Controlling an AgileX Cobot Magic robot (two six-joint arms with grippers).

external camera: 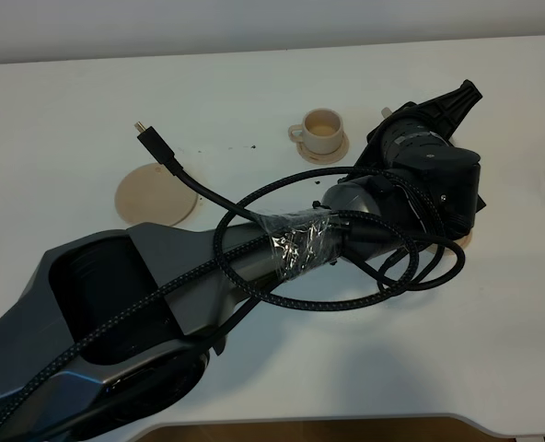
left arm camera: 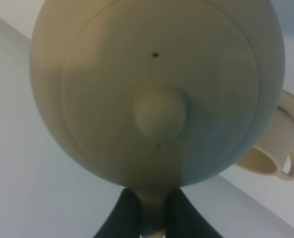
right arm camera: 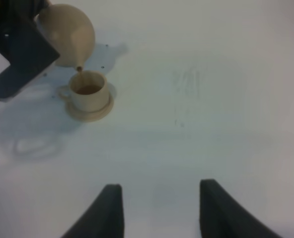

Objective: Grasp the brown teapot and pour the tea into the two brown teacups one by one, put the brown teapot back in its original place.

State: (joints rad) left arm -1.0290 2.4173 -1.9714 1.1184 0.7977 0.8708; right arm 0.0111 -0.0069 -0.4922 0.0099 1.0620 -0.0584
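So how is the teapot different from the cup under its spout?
The teapot is far bigger and ball-shaped; the cup is small and straight-sided. The teapot hangs tilted, spout down, in the left tool; the cup stands upright on its saucer. Both are the same tan colour.

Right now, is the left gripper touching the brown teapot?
Touching. In the left wrist view the left gripper is shut on the handle of the brown teapot, both fingers pressed against it.

Tan teapot (left arm camera: 157, 89), tan teacup (right arm camera: 90, 102) (brown tea (right arm camera: 89, 89) inside), white table (right arm camera: 211, 74)
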